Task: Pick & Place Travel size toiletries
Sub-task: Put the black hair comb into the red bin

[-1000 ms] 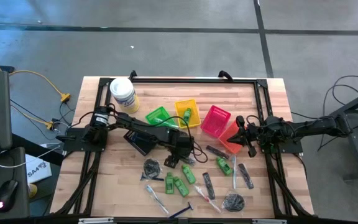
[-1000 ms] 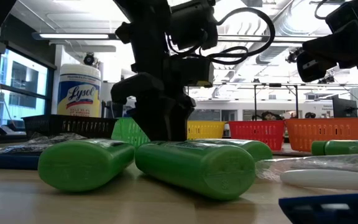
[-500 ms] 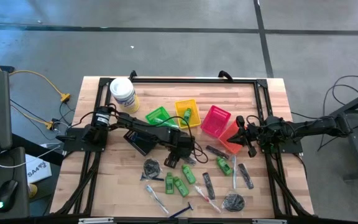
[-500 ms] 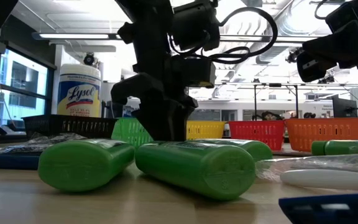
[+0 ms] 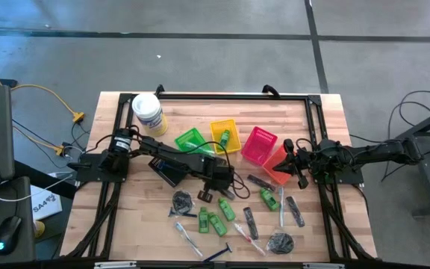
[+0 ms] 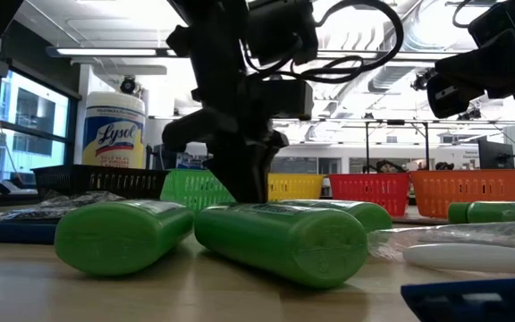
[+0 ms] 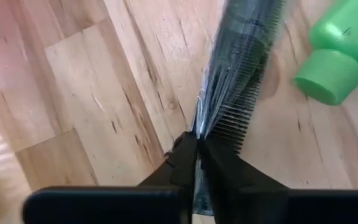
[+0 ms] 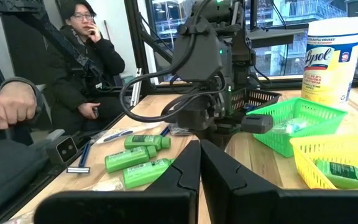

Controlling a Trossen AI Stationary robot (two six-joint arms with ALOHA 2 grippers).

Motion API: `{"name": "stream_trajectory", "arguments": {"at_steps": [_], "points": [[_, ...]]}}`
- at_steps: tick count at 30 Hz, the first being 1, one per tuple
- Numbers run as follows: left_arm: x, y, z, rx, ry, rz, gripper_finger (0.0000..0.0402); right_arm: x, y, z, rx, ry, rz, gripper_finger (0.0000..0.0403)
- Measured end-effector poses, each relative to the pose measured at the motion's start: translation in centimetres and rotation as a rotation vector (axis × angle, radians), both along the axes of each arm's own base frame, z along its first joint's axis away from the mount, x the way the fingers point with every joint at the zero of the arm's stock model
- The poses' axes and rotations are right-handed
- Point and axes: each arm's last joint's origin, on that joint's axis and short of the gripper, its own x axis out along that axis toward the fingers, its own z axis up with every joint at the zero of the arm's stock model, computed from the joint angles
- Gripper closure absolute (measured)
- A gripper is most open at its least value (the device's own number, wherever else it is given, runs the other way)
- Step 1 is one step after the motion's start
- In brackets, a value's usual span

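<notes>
My left gripper (image 5: pixel 222 188) stands at the table's middle, shut on a black comb (image 7: pixel 244 59) in a clear wrapper. The comb lies flat on the wood next to a green mini bottle (image 7: pixel 337 59). In the low view this gripper (image 6: pixel 244 183) comes down behind two lying green bottles (image 6: pixel 280 237). More green bottles (image 5: pixel 213 222), dark coiled bundles (image 5: pixel 182 200), other combs (image 5: pixel 251 222) and a blue razor (image 5: pixel 216 254) lie along the near half. One green bottle (image 5: pixel 224 137) lies in the yellow basket. My right gripper (image 5: pixel 298 173) waits shut at the right, above the table. My left gripper pinches the wrapped comb at its left end (image 7: pixel 205 121) between its two fingers. The fingers come from above, pointing down, and meet on the wrapper across the comb's width. The rest of the comb lies on the table.
Green (image 5: pixel 192 140), yellow (image 5: pixel 234 142), pink (image 5: pixel 258 144) and orange (image 5: pixel 278 166) baskets stand in a row across the middle, a black basket (image 5: pixel 166 170) under the left arm. A white tub (image 5: pixel 148 112) stands far left. A person (image 8: pixel 86 56) sits beyond the table.
My left gripper has shut from wide open onto the end of the wrapped comb. It has stayed at nearly the same place over the table's middle.
</notes>
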Motion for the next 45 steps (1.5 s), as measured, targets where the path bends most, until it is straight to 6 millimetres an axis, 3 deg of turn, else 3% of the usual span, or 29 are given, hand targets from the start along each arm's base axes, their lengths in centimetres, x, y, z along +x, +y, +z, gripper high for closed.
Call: {"name": "stream_trajectory", "arguments": {"at_steps": [5,19,30,36,45], "points": [[0.0,0.0,0.0,0.008,0.000,-0.007,0.0398,0.0,0.0,0.0,0.000,0.000,0.000,0.0399],[-0.8,0.1,4.3,0.073,-0.118,0.018,0.0401,0.0,0.0,0.0,0.000,0.001,0.000,0.0399],[-0.7,0.1,5.2,0.058,-0.160,0.000,0.0401,0.0,0.0,0.0,0.000,0.004,0.000,0.0399],[-1.6,-0.1,8.8,0.018,-0.259,0.006,0.0401,0.0,0.0,-0.1,0.000,0.007,0.000,0.0399],[-5.7,-0.6,16.3,-0.018,-0.408,-0.001,0.0401,0.0,0.0,-0.1,0.000,0.012,0.006,0.0399]]}}
